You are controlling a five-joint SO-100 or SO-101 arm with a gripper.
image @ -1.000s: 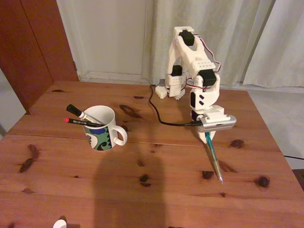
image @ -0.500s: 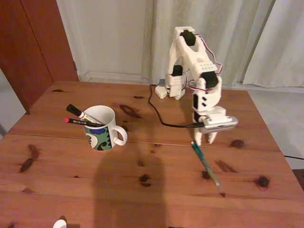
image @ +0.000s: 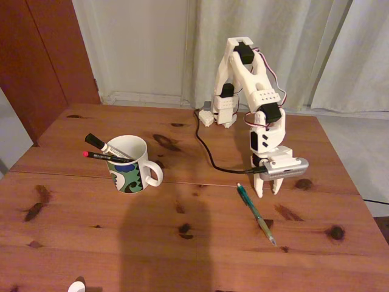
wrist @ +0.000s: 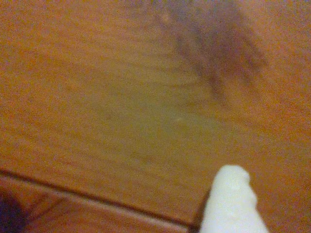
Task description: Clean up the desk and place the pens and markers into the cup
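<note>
My gripper [image: 268, 191] hangs just above the desk [image: 91, 243] with its two white fingers pointing down, slightly parted and holding nothing; in the wrist view one fingertip [wrist: 232, 204] shows over bare wood, with a dark knot beyond it. The teal-green pen [image: 256, 214] lies flat on the desk just beside my fingers, its upper end near them and its clear tip slanting away toward the near right in the fixed view. I judge it light, stiff and smooth, a round barrel that will roll or pivot if I pinch it off-centre, so I would take it across the barrel near its middle, fingers square to its length, and squeeze firmly without fear of crushing it. A grip close to one end would let the long free part swing and slip. The cup [image: 130, 164] stands well apart to the left, with the white marker [image: 104, 146] and the black pen [image: 103, 156] already leaning out of it, leaving room inside.
</note>
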